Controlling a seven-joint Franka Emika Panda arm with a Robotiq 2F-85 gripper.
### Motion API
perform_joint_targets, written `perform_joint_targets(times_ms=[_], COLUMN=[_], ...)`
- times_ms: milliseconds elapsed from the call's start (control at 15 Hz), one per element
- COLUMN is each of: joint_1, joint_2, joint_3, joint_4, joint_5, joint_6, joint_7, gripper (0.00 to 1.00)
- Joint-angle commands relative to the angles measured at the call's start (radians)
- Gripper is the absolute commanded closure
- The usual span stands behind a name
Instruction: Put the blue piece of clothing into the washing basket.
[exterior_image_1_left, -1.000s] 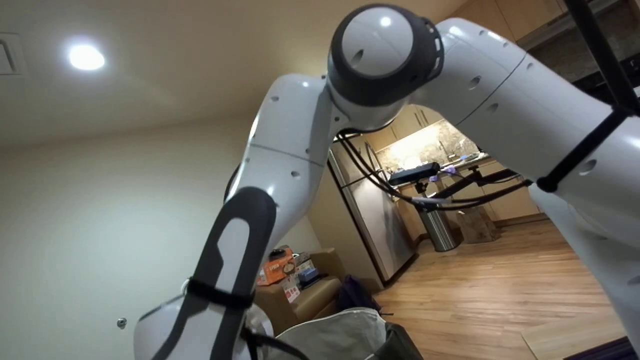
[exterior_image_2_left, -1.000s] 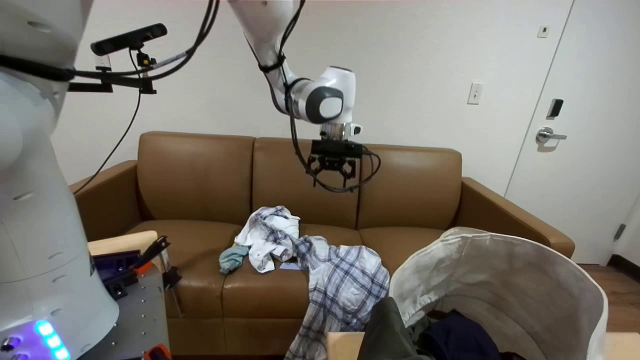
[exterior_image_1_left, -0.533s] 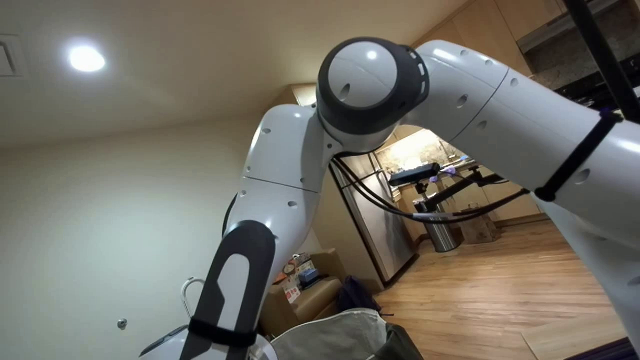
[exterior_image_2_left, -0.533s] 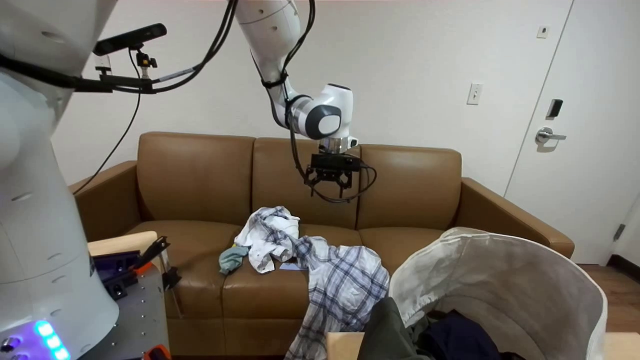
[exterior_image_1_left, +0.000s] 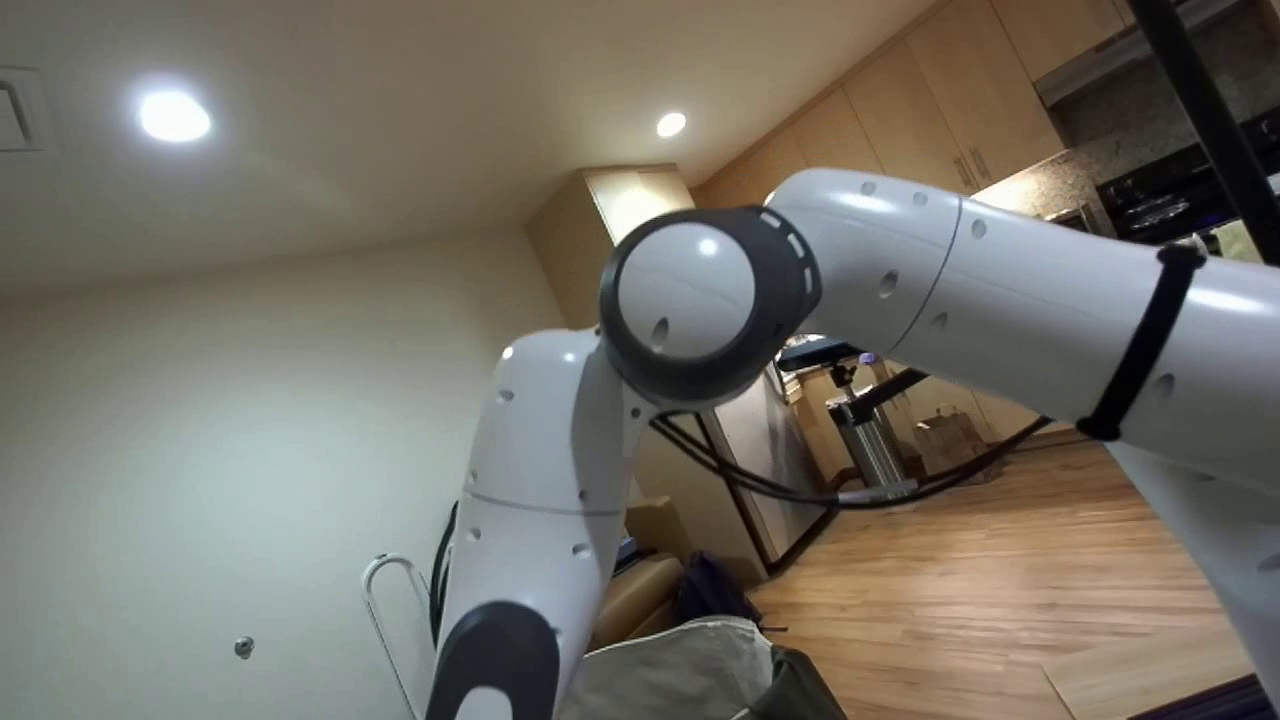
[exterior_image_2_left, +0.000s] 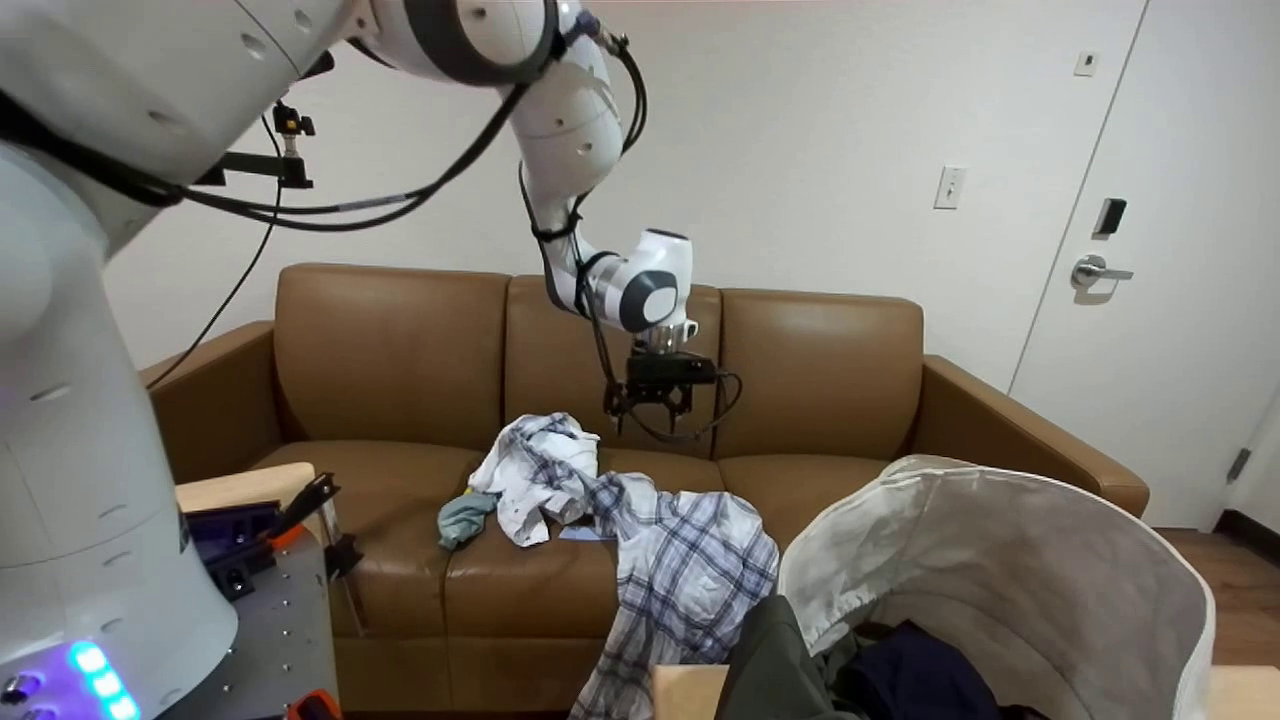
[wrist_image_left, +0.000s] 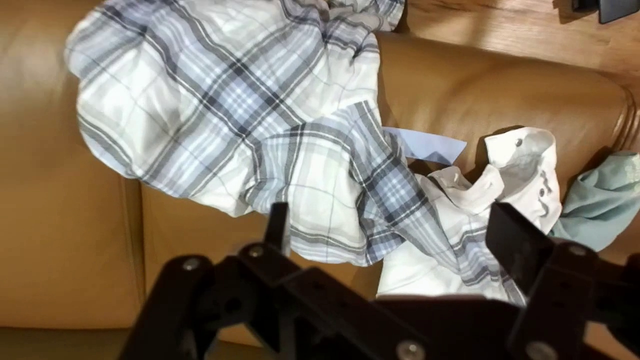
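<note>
Apparently navy clothing (exterior_image_2_left: 918, 672), in basket (exterior_image_2_left: 1060, 560), well apart from jaws

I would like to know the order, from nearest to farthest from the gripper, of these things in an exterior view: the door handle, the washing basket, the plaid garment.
From the gripper, in an exterior view:
1. plaid garment: below, lying on the sofa.
2. washing basket: lower right, nearer the camera.
3. door handle: far right, on the door.
</note>
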Motion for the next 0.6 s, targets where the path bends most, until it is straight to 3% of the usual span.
perform_joint_targets(times_ms=[0, 467, 533], joint_1=[-0.061, -0.082, -0.062], joint_2=[0.256, 0.638, 0.674], joint_3=[0.086, 0.208, 0.200], joint_4=[0.248, 0.627, 0.679], joint_5=[0.006, 0.067, 0.074], joint_6=[-0.040, -0.124, -0.161], joint_7=[-0.155, -0.385, -0.385], gripper=[0.00, 0.00, 0.00])
